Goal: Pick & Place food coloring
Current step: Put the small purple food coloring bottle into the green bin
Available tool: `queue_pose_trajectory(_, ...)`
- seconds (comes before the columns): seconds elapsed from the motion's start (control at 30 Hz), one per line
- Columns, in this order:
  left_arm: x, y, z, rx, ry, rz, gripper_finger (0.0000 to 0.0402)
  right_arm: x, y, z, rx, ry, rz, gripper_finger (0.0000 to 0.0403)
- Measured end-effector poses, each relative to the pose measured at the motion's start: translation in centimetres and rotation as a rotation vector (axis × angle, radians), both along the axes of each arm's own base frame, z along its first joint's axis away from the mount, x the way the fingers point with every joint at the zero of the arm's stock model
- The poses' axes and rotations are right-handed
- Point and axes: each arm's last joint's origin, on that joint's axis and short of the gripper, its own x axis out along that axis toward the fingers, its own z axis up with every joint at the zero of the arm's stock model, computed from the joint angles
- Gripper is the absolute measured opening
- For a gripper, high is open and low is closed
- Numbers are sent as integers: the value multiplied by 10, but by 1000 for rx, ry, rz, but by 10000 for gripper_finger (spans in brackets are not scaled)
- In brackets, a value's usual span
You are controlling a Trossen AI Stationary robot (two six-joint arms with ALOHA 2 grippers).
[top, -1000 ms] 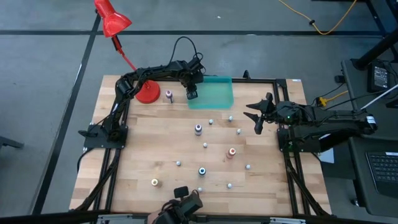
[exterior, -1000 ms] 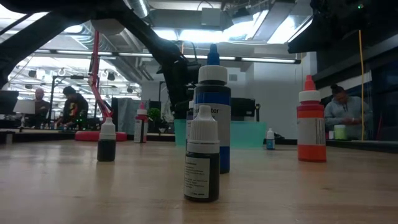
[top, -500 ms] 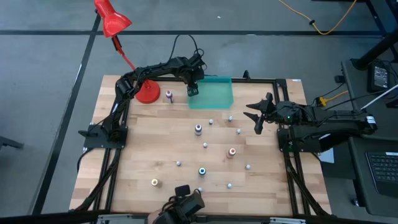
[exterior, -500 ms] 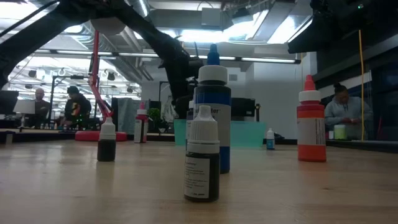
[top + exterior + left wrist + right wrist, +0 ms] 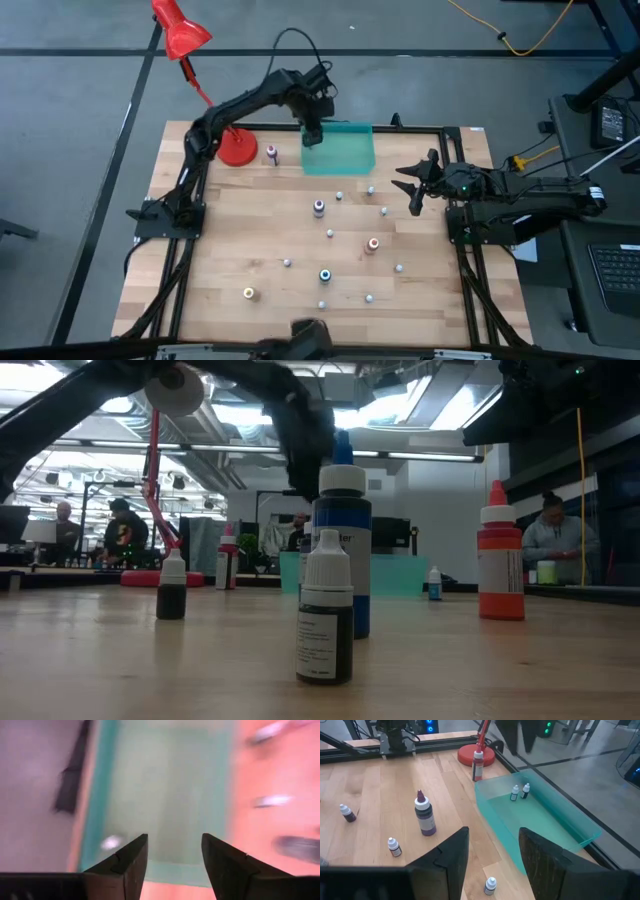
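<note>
Food coloring bottles stand scattered on the wooden table: purple (image 5: 319,207), red-orange (image 5: 373,243), blue (image 5: 325,275), yellow (image 5: 249,293), pink (image 5: 271,153) and several tiny whitish ones. Two tiny bottles (image 5: 514,793) stand upright on the floor of the teal tray (image 5: 350,152), near its far left end. My left gripper (image 5: 312,135) hangs open above that end of the tray, with nothing between its fingers (image 5: 175,837). At the table's right edge my right gripper (image 5: 405,188) waits, open and empty (image 5: 492,832).
A red desk lamp (image 5: 180,30) leans over the far left corner, its round base (image 5: 238,150) on the table beside the pink bottle. A black frame rail borders the table. In the low view, people sit at desks beyond the table.
My left gripper has risen from low inside the tray's left end to well above it, tipping steeper as it goes. The bottles on the table have stayed where they were.
</note>
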Motion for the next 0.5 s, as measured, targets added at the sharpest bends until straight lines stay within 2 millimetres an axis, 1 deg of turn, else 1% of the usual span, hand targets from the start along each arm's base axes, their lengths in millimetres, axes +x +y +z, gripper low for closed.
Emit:
queue_pose_trajectory(0.03, -3, -6, 12, -55, -73, -41, 182, 0, 0, 0, -1, 0, 0, 175)
queue_pose_trajectory(0.1, -11, -21, 42, -121, -223, -130, 182, 0, 0, 0, -1, 0, 0, 175)
queue_pose_trajectory(0.17, -23, -38, 71, -127, -322, -214, 180, 0, 0, 0, -2, 0, 0, 175)
queue_pose_trajectory(0.23, -37, -55, 94, -92, -359, -264, 178, 0, 0, 0, -1, 0, 0, 175)
queue_pose_trajectory(0.4, -74, -99, 140, -17, -405, -331, 173, 0, 0, 0, -1, 0, 0, 175)
queue_pose_trajectory(0.5, -90, -124, 151, -39, -383, -378, 173, 0, 0, 0, -1, 0, 0, 175)
